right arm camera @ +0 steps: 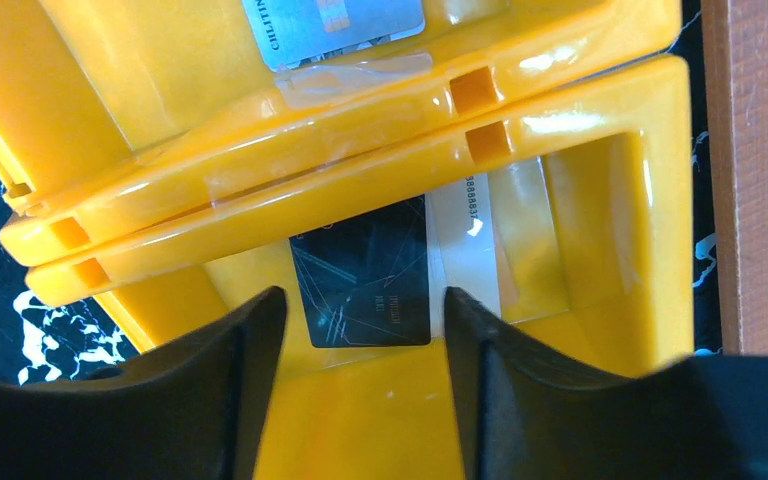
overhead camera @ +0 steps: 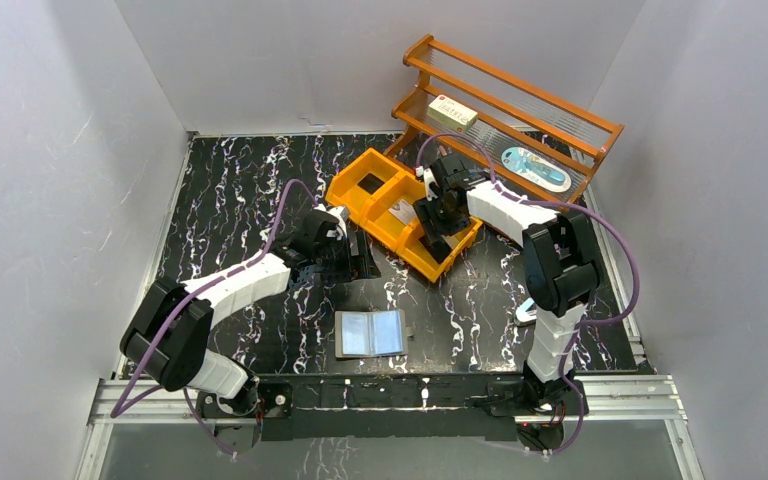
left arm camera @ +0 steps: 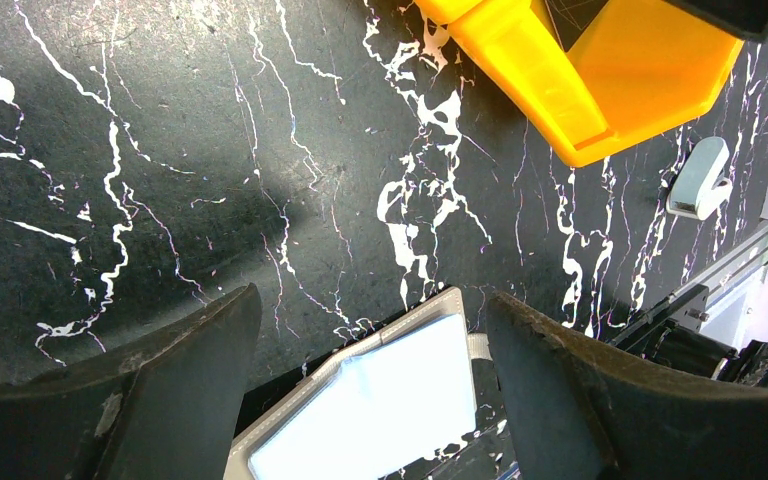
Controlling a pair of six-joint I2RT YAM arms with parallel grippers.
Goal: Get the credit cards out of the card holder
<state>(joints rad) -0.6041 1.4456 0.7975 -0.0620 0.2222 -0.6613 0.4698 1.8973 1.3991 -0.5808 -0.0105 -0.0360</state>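
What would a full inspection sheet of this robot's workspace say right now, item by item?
Surface: black marbled table, white veins, no spills seen.
Job's things: card holder lies open near the front edge; black card and grey card lie in separate compartments of the orange bin.
Clutter: cream box and blue oval item on the wooden rack; pale clip on the table.
Grippers: left gripper open, empty, over the table; right gripper open above the black card.
Cables: purple cables loop along both arms, clear of the cards.
Surroundings: white walls on three sides; nothing else seen.
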